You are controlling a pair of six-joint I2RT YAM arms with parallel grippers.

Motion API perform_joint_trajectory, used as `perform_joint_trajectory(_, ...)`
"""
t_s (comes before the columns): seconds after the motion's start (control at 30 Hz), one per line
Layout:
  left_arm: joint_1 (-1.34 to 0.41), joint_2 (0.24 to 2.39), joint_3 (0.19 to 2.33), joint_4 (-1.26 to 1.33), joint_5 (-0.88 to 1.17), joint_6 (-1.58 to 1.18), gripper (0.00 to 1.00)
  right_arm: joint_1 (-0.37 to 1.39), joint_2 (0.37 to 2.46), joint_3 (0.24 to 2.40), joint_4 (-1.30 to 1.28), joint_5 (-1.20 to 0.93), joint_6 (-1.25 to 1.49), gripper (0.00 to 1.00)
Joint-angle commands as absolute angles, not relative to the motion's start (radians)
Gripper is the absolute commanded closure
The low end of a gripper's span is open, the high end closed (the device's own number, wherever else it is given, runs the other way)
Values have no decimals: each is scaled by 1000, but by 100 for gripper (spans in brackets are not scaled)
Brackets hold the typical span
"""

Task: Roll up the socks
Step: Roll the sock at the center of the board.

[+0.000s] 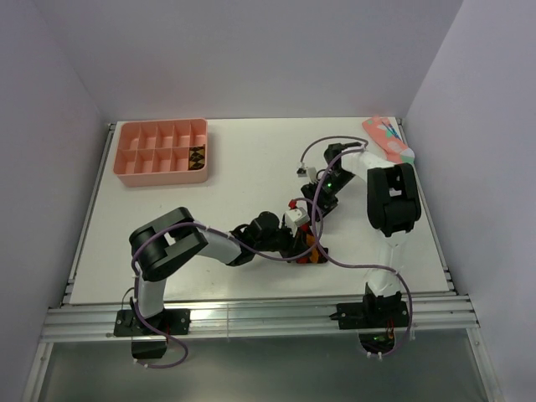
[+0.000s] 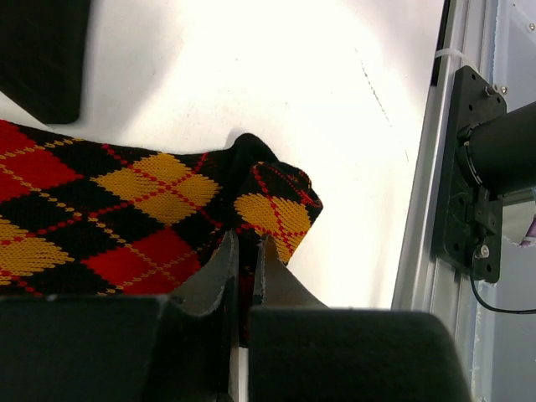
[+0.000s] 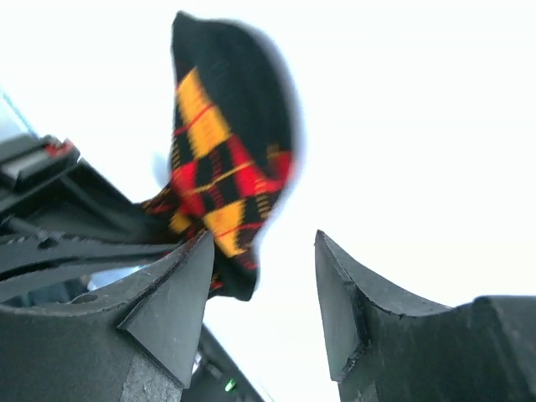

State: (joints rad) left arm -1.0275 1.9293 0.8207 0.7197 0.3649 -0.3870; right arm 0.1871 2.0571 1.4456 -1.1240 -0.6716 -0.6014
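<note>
Fingers of the left gripper (image 2: 247, 251) are pressed together on a fold of the argyle sock (image 2: 126, 209) — it lies flat on the white table (image 2: 251, 67), near the front edge. Right gripper (image 3: 264, 251) has its jaws apart, the sock just ahead of them.
</note>
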Motion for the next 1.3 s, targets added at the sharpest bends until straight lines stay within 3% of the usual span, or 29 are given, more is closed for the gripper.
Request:
perform_joint_trajectory(0.0, -1046, 1976, 769, 555, 354, -400, 100, 183, 2025, 1471, -1020, -669, -519, 41)
perform_joint_trajectory(0.7, -1046, 1974, 792, 529, 374, -383, 100, 267, 2129, 1516, -939, -604, -433, 36)
perform_joint_trajectory(1.03, -1045, 1974, 798, 503, 390, -390, 100, 270, 2105, 1468, -920, -586, -436, 60)
perform_joint_trajectory(1.27, -1042, 1988, 804, 462, 446, -413, 100, 242, 2056, 1439, -877, -552, -414, 70)
